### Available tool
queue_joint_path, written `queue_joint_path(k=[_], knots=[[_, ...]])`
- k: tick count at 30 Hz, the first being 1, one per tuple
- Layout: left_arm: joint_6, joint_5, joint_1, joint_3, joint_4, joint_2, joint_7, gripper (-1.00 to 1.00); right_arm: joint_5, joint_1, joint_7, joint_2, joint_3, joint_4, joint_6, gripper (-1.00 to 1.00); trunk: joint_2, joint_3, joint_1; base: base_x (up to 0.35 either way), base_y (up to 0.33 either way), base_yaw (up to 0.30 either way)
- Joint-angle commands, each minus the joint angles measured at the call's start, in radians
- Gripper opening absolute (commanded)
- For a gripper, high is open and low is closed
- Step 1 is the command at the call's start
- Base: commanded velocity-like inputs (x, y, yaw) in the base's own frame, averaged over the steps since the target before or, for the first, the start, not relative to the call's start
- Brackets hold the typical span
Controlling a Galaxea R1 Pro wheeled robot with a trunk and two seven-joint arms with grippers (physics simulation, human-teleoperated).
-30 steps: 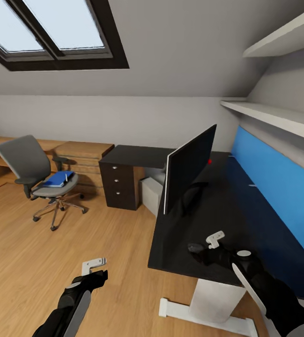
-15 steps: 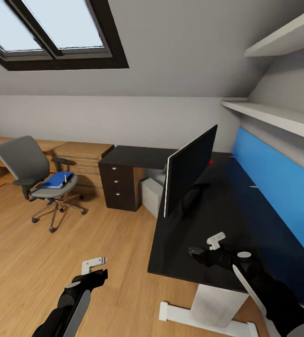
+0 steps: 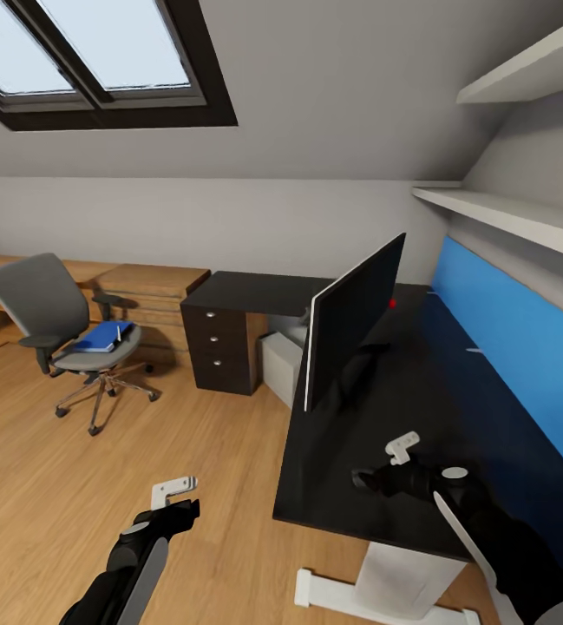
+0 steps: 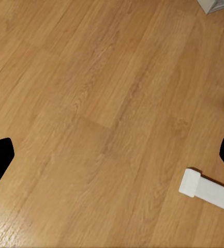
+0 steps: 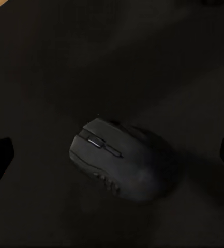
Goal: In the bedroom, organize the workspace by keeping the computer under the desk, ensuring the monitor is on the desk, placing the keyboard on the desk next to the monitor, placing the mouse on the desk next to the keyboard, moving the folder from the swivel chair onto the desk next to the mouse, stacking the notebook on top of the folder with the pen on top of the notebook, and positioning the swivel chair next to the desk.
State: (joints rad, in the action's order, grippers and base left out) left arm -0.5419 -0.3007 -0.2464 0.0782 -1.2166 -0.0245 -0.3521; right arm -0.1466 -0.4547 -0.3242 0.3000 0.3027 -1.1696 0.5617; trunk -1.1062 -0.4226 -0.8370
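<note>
My right gripper hovers open over the front end of the black desk. The black mouse lies on the desk top between its spread fingers, untouched. The monitor stands on the desk, seen edge-on. The light grey computer sits under the desk. At the far left the swivel chair carries the blue folder with a thin white pen on it. The notebook is too small to make out and the keyboard is out of view. My left gripper hangs open over the wooden floor.
A dark cabinet with round knobs stands beside the computer. Wooden drawer chests line the back wall behind the chair. The desk's white foot lies on the floor near my left gripper. White shelves hang above the blue panel.
The whole view has drifted slightly, so the chair and cabinet sit a little further left. Both arms keep their poses and both grippers stay open.
</note>
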Motion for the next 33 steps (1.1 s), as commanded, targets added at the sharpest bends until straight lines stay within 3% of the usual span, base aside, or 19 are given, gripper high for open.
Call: queue_joint_path(k=[1, 8, 11, 27, 33], knots=[[-0.003, -0.011, -0.001, 0.002, -0.001, 0.0, -0.01, 1.0, -0.01, -0.001, -0.001, 0.003, 0.002, -0.001, 0.006, 1.0, -0.001, -0.001, 0.0, 0.034, 0.0, 0.0], [-0.003, -0.011, -0.001, 0.002, -0.001, -0.001, -0.009, 1.0, -0.011, -0.001, -0.103, 0.033, 0.003, 0.0, -0.019, 1.0, -0.001, -0.001, 0.0, 0.011, 0.0, 0.0], [-0.003, -0.011, -0.001, 0.003, 0.0, -0.001, -0.009, 1.0, -0.004, -0.001, -0.188, 0.052, 0.003, 0.03, -0.085, 1.0, -0.001, -0.001, 0.0, 0.001, 0.0, 0.0], [-0.003, -0.01, -0.001, 0.003, 0.003, -0.003, -0.01, 1.0, 0.242, -0.001, -0.461, 0.066, 0.004, 0.183, -0.313, 1.0, -0.001, -0.001, 0.0, 0.0, 0.0, 0.0], [-0.003, -0.01, -0.001, 0.003, 0.003, -0.003, -0.01, 1.0, 0.253, -0.001, -0.481, 0.08, 0.004, 0.202, -0.351, 1.0, -0.001, -0.001, 0.0, 0.0, 0.0, 0.0]])
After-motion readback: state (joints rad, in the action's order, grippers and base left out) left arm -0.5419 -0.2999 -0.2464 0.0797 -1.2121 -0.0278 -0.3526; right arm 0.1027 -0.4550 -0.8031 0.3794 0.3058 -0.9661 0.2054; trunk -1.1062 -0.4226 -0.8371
